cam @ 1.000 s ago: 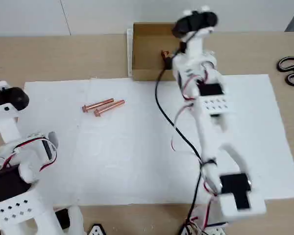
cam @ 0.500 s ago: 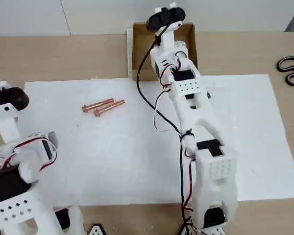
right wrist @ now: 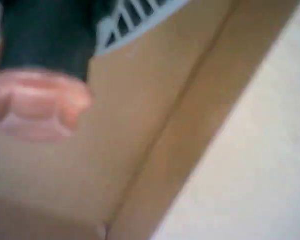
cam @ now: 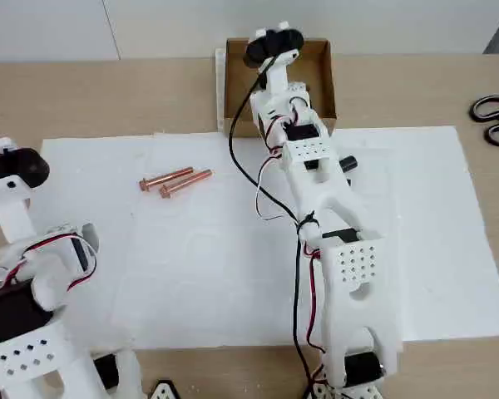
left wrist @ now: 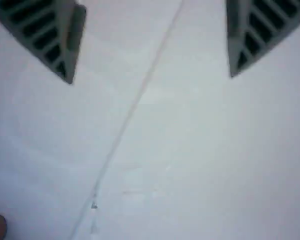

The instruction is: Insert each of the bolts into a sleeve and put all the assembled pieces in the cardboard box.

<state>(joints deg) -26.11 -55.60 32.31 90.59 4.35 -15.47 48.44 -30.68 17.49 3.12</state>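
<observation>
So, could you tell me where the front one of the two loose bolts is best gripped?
Probably from above, across the shank near its right end: the front bolt lies flat on the white sheet, and that end juts clear of the other bolt.

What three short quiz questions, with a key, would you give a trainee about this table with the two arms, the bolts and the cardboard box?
1. Fill in: the two loose copper bolts lie on the white ____.
2. Choose one: the right gripper holds a black sleeve with a copper bolt in it above
A. the brown cardboard box
B. the black-handled scissors
C. the bare wooden tabletop
3. True or false: the left gripper is shut on a bolt.

Key
1. sheet
2. A
3. False: it is open and holds nothing.
</observation>
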